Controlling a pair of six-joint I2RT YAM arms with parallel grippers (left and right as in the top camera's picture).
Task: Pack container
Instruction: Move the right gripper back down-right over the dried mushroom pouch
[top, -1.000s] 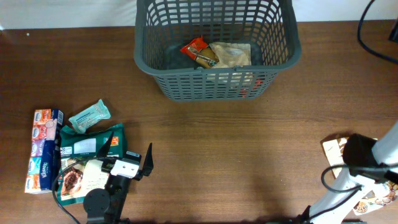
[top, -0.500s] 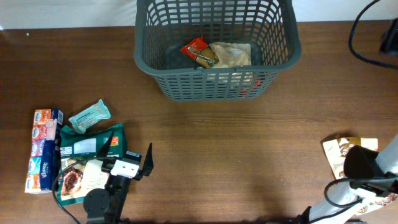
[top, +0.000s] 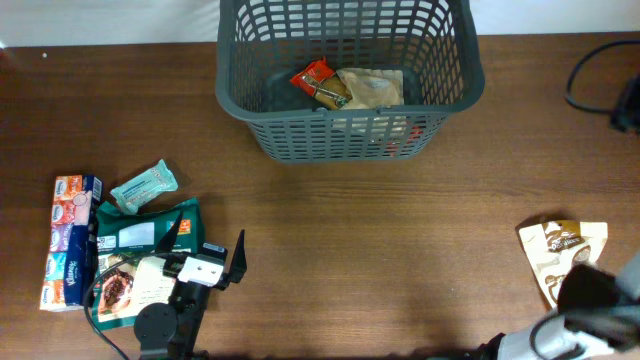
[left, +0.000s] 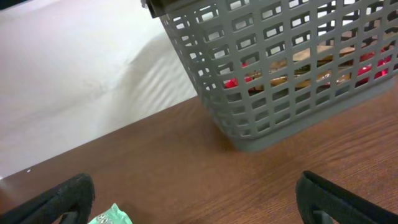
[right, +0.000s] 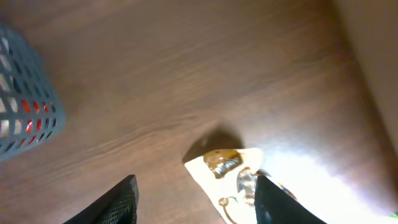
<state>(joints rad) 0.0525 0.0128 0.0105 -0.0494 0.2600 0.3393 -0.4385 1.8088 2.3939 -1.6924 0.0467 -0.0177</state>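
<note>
Right gripper (right: 196, 202) is high up behind the cream packet (right: 230, 171), fingers apart w/ nothing in them. It should be centring on the packet's edge before pinching (left gripper (left: 193, 205) is sitting wide open, empty). Container (top: 340, 135) is sitting far-centre on the table.

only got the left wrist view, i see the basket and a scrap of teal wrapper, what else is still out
Observer: A cream packet lies near the right front corner of the table, far from the container.
Operator: right arm on it?
Observer: The right gripper hangs high up behind it, fingers apart; they do not touch it.
Operator: and by my arm
Observer: A green pouch lies just left of the left gripper, with a tissue multipack further left.
</note>
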